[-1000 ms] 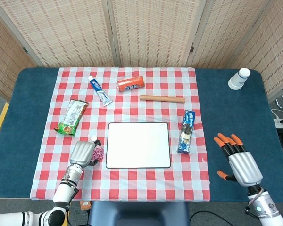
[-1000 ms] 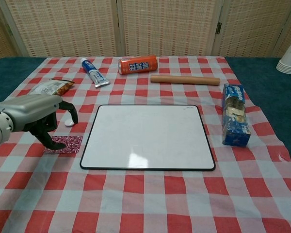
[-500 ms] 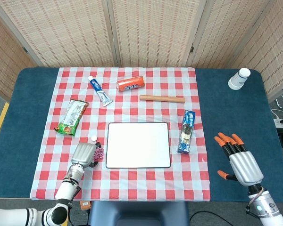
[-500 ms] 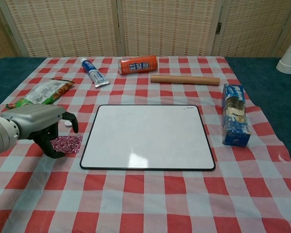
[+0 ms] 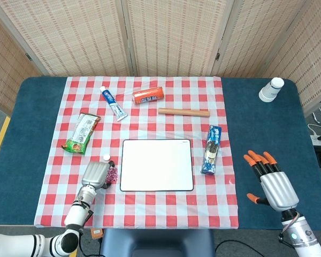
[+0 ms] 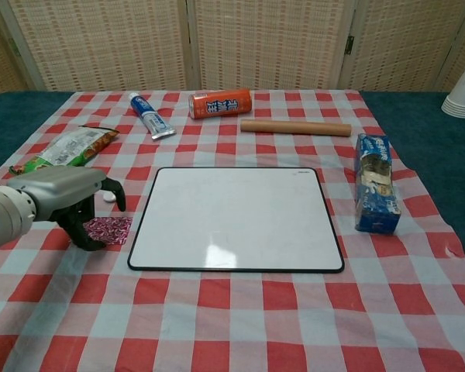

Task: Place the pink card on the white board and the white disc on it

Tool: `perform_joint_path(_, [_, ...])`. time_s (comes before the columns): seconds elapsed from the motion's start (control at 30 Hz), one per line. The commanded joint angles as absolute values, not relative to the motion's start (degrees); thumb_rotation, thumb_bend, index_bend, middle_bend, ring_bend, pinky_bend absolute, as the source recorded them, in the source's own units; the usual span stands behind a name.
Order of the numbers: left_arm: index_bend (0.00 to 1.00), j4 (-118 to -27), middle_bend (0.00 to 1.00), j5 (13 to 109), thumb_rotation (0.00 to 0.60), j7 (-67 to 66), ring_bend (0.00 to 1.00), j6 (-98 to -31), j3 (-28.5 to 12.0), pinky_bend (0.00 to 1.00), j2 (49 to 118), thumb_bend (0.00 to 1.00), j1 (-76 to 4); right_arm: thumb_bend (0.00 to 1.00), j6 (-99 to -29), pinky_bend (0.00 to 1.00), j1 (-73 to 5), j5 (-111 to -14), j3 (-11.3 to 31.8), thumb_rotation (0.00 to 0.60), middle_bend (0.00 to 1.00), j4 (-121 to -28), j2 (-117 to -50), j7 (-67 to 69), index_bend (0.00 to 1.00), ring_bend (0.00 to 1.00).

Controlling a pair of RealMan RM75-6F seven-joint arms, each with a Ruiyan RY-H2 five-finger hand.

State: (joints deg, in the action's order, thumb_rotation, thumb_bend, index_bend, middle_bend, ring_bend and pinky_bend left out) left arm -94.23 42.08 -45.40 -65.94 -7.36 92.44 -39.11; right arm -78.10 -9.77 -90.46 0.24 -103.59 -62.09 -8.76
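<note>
Checked cloth: your left hand curls over the pink card, just beside the white board, grip unclear; right hand spread, idle.

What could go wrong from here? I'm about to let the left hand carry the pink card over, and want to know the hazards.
The pink card lies flat on the cloth under the left hand, so the fingers may slip off it or bunch the cloth. The white disc sits close behind that hand and could be knocked away. The card may also catch on the white board edge.
</note>
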Motion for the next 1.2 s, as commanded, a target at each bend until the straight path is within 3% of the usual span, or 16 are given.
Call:
perform_joint_path(0.03, [0.32,-94.0,1.0,41.7,0.6,-45.4,1.0,-66.1,-7.3,1.0,92.7,0.24,-39.2,0.0,-78.3,0.0,-9.7,-90.4,0.3,0.6,0.01,-103.6,-62.1,-8.7,0.0,0.0])
perform_joint_path(0.97, [0.32,-92.8,1.0,37.5,0.6,-45.0,1.0,-64.2,-6.5,1.0,91.9,0.24,-40.9,0.0,-78.5,0.0,-9.7,-90.8,0.4,0.6,0.01,-103.2,-62.4,-8.8,0.0,0.0])
perform_joint_path(1.2, [0.38,-92.0,1.0,37.8,0.6,-43.9,1.0,-64.1,-6.3,1.0,92.1,0.24,-40.8,0.0,-78.2,0.0,-9.8,-90.6,0.4,0.6,0.01,-103.2,-62.6,-9.2,0.0,0.0])
